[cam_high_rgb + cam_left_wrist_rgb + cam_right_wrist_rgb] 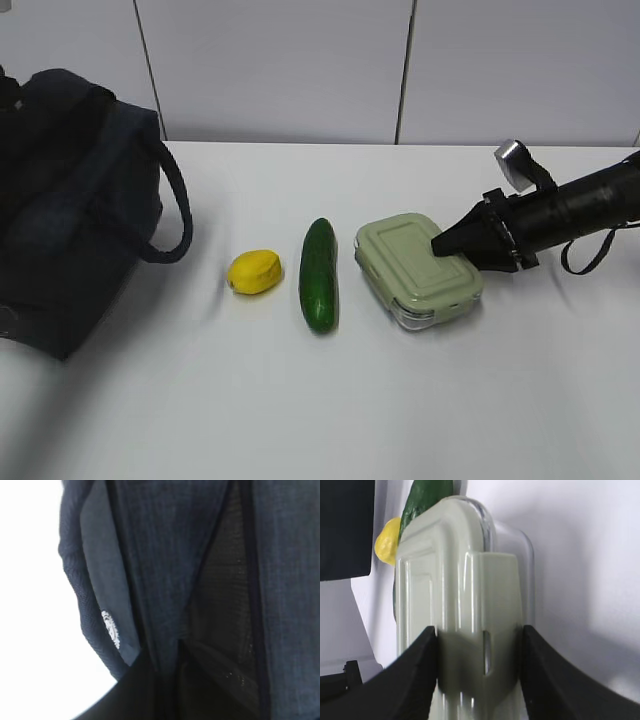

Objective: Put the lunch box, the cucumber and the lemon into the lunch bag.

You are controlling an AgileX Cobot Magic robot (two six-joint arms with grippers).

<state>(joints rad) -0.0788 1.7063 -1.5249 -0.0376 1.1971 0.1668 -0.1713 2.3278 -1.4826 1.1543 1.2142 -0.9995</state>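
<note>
Right hand (440, 243) reaching in from the right side of the table (420, 400), black and pointed, at the right end of the lunch box (418, 270). In the right wrist view, clamped on the lunch box (465, 605): one black finger (412, 680) pressed on the left side of the green lid's latch end, the other finger on the right side, both touching it. Only as wide apart as that latch end, so grasping the box. Box resting on the table, flat, green lid up, clear wall showing at the rim.

Just left of the box, the cucumber (319, 275), lying with one end near and one end far, close to the box but apart. Left of that, the lemon (255, 272), small and yellow, apart from the cucumber. Far left, the lunch bag (70, 210), dark blue, standing on the table with a loop handle (175, 205) hanging toward the lemon.

Only in the right wrist view: the grip up close, plus a bit of cucumber (425, 497) and lemon (387, 540) past the box.

Only in the left wrist view: dark bag cloth (165, 560) filling the picture, with a small round white logo (111, 629). Left hand's dark fingers blurred at the bottom, shut on the bag's cloth.
</note>
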